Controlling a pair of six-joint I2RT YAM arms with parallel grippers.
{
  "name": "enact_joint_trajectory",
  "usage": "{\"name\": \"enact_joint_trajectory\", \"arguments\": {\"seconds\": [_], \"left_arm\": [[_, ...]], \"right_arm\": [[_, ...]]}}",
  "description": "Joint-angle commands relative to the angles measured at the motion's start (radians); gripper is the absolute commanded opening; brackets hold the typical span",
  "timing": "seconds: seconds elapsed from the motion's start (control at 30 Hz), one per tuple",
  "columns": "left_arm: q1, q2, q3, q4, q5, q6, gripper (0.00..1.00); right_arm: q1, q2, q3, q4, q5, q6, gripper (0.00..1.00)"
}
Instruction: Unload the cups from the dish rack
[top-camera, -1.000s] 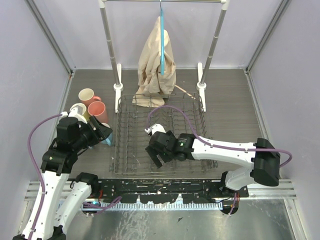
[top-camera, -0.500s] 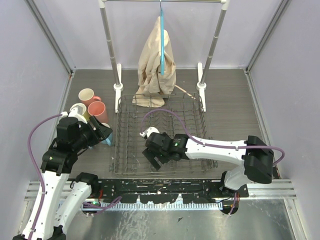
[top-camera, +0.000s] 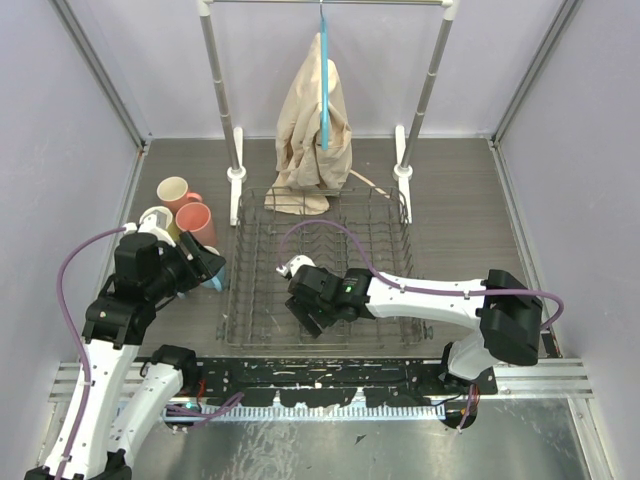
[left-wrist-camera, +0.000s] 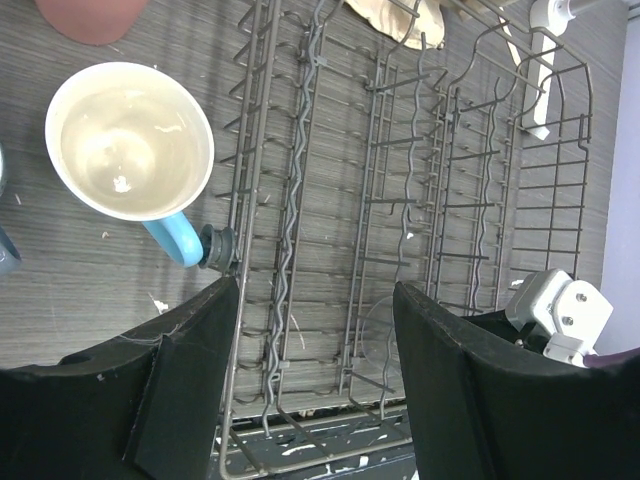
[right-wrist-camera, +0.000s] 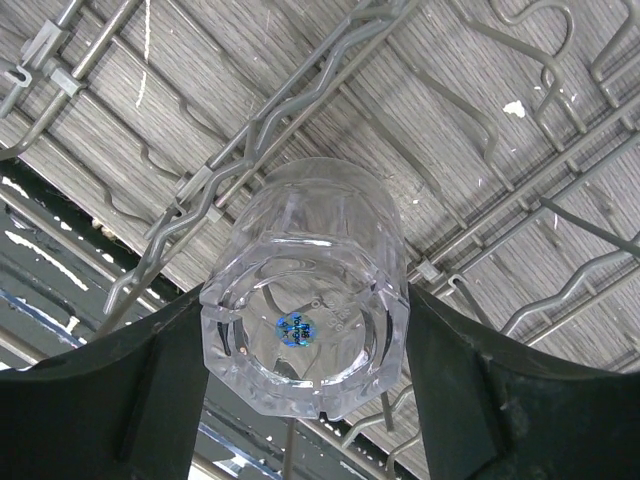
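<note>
Seen from above, a dark wire dish rack (top-camera: 260, 240) sat in the middle of a grey wood-grain table (top-camera: 460, 200). Behind it stood a silver clothes rail (top-camera: 430, 70) with a beige cloth (top-camera: 312, 125) hanging from it.

The right arm reached across into the near part of the rack, with the right gripper (top-camera: 308, 318) low over the wires. In the right wrist view its two dark fingers (right-wrist-camera: 120, 400) were spread wide, and a clear glass (right-wrist-camera: 305, 330) stood between them, seen end-on, on the rack's wires. Each finger's inner edge met the glass wall in that view. Whether they pressed on it could not be told.

The left gripper (top-camera: 208, 265) hovered over the table just outside the rack's left side. Its fingers (left-wrist-camera: 190, 380) were spread apart and held nothing. Beneath it, in the left wrist view, a mug with a pale inside and a light blue handle (left-wrist-camera: 130, 140) stood upright on the table, its handle pointing toward the rack's left edge and almost touching it.

Farther back on the left of the table, outside the rack, stood a group of three upright mugs: one salmon-pink mug (top-camera: 174, 190), a second salmon-pink mug (top-camera: 196, 222) beside it, and a pale yellow mug (top-camera: 155, 218) partly hidden by the left arm.
</note>
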Motion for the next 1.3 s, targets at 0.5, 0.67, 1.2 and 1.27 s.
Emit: {"name": "enact_joint_trajectory", "arguments": {"seconds": [0.5,0.67,1.2,1.27], "left_arm": [[-0.004,-0.004,0.013,-0.016,0.020,0.005,0.70],[-0.004,-0.006,0.025,-0.024,0.018,0.004,0.70],[-0.004,-0.029,0.039,0.078,0.165,-0.105,0.70],[-0.004,-0.031,0.042,0.097,0.186,-0.126,0.71]], "right_arm": [[-0.003,-0.090,0.044,-0.024,0.064,0.010,0.01],[-0.003,-0.161,0.121,-0.092,0.116,0.008,0.01],[-0.008,-0.527,0.108,0.162,0.073,0.022,0.00],[-0.020,-0.590,0.058,0.248,0.055,0.037,0.00]]}}
